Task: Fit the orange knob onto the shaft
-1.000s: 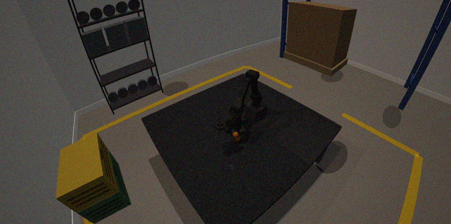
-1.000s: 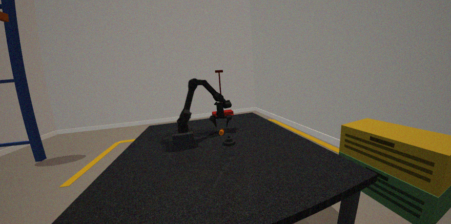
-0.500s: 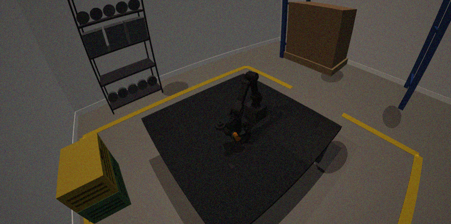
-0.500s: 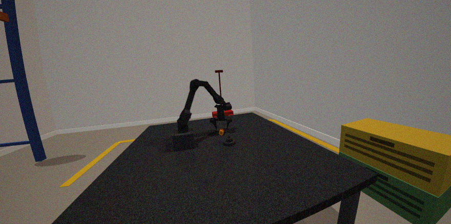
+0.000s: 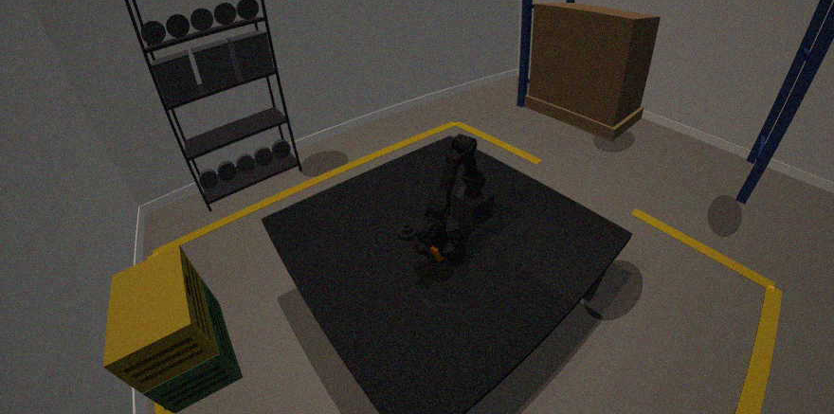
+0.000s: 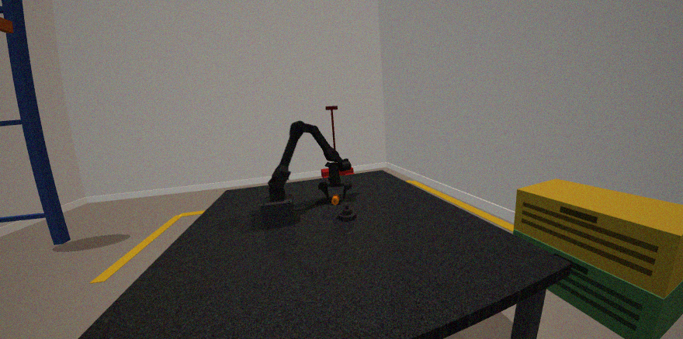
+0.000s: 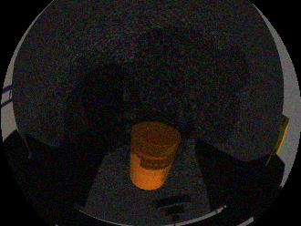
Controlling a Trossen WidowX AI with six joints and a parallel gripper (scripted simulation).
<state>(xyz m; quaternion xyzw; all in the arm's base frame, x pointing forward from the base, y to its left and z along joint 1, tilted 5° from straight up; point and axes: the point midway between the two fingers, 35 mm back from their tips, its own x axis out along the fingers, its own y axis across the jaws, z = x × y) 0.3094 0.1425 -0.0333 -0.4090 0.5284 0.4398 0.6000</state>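
The orange knob [image 5: 436, 254] [image 6: 334, 199] [image 7: 152, 155] lies on its side on the dark table. My gripper [image 5: 439, 249] [image 6: 335, 195] [image 7: 154, 140] is open and points down over the knob. In the wrist view the dark fingers stand wide apart, one on each side of the knob, with gaps between them and it. The round pedestal [image 5: 407, 232] [image 6: 346, 214] with its dark upright shaft stands on the table a short way from the knob, with nothing on the shaft. The shaft's flat side and the knob's hole cannot be made out.
The dark table [image 5: 362, 294] [image 6: 268, 278] bears the arm's base [image 6: 277, 212]. Off the table are stacked yellow and green crates [image 5: 149, 306] [image 6: 602, 222], a black shelf rack [image 5: 233, 125] and a large brown box [image 5: 575, 61].
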